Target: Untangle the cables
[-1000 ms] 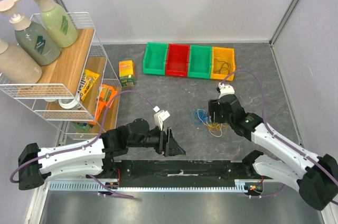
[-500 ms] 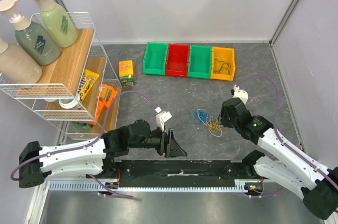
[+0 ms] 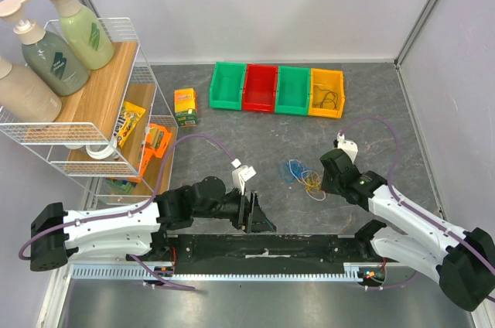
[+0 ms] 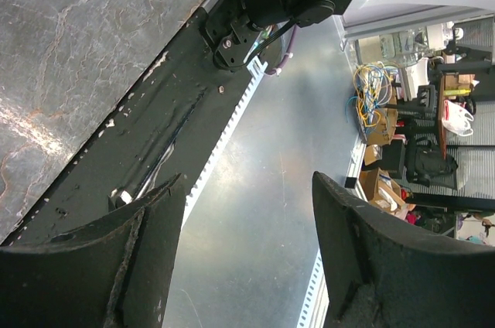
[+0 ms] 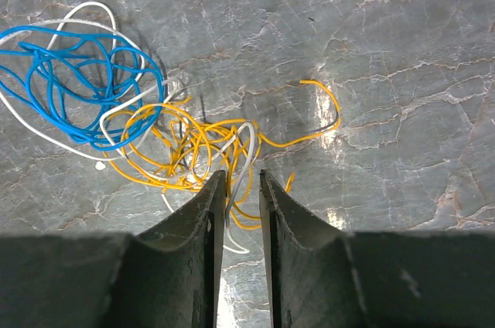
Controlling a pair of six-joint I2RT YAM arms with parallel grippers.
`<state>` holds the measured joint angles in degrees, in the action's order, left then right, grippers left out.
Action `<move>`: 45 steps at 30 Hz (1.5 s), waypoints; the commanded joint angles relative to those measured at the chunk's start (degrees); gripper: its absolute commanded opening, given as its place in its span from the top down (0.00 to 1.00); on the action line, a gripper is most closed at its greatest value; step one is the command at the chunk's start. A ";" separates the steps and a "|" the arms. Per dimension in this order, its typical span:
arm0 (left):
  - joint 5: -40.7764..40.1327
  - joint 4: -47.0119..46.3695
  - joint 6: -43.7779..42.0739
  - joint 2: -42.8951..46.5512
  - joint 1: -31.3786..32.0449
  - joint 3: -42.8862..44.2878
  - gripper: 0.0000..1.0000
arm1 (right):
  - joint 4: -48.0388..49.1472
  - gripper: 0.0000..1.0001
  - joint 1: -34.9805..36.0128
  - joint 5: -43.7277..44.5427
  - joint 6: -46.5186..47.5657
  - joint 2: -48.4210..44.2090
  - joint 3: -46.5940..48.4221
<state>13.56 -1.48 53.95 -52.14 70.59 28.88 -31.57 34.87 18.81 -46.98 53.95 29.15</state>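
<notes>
two arms, one tangle. the cables (image 5: 189,142) lie on the desk (image 5: 402,49) just ahead and left of your right arm (image 3: 402,213), whose jaws stand a narrow slit apart, astride white and yellow strands (image 5: 249,142); blue loops (image 5: 158,84) sit farther left. your left arm (image 3: 108,223), jaws spread wide and empty, points off the desk's near edge, well apart.

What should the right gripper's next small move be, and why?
Probably close the right gripper the rest of the way: its nearly shut fingers straddle strands of the thin curly yellow wires, which overlap the blue.
</notes>
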 commanded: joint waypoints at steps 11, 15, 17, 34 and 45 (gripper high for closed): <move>-0.73 -3.09 0.80 -0.33 0.69 1.88 0.28 | 6.52 0.67 -0.07 2.19 1.01 2.30 0.65; -0.64 -2.22 0.89 0.98 0.87 1.88 0.28 | 6.70 0.65 0.02 3.86 1.72 1.77 1.35; -0.99 -1.34 0.54 1.60 0.87 2.05 0.28 | 7.05 0.62 0.02 4.22 2.24 2.03 1.61; -0.47 -1.25 -0.87 -1.82 1.04 3.37 0.28 | 7.14 0.95 0.02 7.29 6.63 2.65 4.07; -1.25 -0.29 -1.92 -3.06 1.04 4.69 0.27 | 6.00 1.00 -0.07 3.96 21.39 -3.24 21.71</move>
<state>13.54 -1.54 53.91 -55.75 71.24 31.11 -26.59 34.87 23.16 -32.86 54.19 40.14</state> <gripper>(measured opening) 0.725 0.010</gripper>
